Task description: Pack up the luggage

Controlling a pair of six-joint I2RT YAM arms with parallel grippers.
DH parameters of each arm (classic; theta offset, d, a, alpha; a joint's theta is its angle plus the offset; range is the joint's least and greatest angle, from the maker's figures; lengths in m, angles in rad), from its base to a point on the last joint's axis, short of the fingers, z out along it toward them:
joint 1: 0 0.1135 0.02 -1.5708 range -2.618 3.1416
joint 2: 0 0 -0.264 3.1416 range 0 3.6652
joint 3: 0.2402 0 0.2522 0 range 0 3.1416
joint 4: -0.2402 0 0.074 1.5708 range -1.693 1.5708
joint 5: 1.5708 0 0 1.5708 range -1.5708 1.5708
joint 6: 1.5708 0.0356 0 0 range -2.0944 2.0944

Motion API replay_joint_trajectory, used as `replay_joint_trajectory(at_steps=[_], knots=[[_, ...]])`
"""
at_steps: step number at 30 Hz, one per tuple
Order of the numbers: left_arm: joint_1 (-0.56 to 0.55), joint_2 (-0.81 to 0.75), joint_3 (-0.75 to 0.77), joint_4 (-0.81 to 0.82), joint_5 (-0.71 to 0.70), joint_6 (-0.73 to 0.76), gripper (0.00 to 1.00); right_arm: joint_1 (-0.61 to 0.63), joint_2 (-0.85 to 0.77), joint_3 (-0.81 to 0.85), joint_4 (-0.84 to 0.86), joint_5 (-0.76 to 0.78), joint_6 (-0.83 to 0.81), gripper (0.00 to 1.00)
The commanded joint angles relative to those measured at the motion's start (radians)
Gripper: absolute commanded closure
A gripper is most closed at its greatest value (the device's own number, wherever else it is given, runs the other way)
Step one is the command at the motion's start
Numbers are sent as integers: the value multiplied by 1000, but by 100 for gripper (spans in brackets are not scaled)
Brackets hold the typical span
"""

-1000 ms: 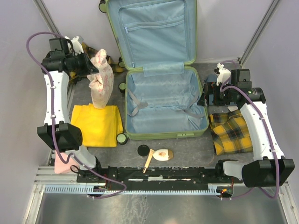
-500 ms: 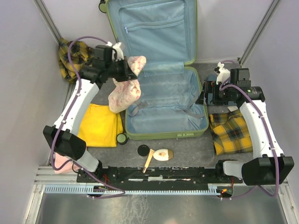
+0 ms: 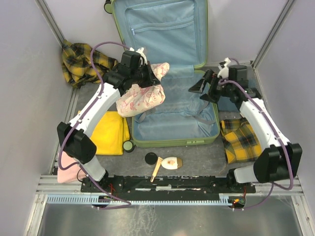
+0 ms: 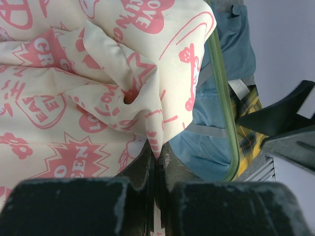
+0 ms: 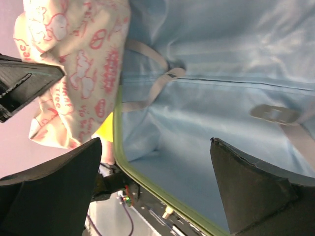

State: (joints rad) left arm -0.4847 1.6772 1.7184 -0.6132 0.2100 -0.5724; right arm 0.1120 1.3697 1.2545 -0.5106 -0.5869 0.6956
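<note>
**Packing: nothing in yet, first item at the rim**

The luggage (image 3: 170, 143) lies open in the middle of the table (image 3: 206, 157), lid propped against the back wall. The base compartment holds only its own straps. The lid's zip pocket is shut, contents not visible.

Left hand (image 4: 158, 160) is clamped on the printed cloth (image 3: 142, 98), cream with pink print, which hangs over the left rim and isn't set down. Right hand (image 3: 198, 87) is empty above the right rim, jaws wide apart.

Outside the luggage:
- yellow cloth (image 3: 103, 132)
- plaid garment (image 3: 241, 140) on the right
- second plaid garment (image 3: 78, 61) back-left
- small bottle (image 3: 171, 162)
- black cap (image 3: 151, 158)

Looks like an early stage, with nearly everything left to pack.
</note>
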Motion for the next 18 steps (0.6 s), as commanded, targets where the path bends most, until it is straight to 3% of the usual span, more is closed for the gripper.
replay_joint_trajectory(at_steps=[1, 9, 18], knots=[[-9, -11, -2, 124, -12, -73, 97, 115, 85, 73, 208, -9, 152, 1], [-23, 10, -15, 141, -6, -91, 97, 279, 262, 287, 226, 6, 172, 1], [-27, 25, -10, 157, -4, -105, 97, 381, 335, 318, 224, 29, 162, 3]])
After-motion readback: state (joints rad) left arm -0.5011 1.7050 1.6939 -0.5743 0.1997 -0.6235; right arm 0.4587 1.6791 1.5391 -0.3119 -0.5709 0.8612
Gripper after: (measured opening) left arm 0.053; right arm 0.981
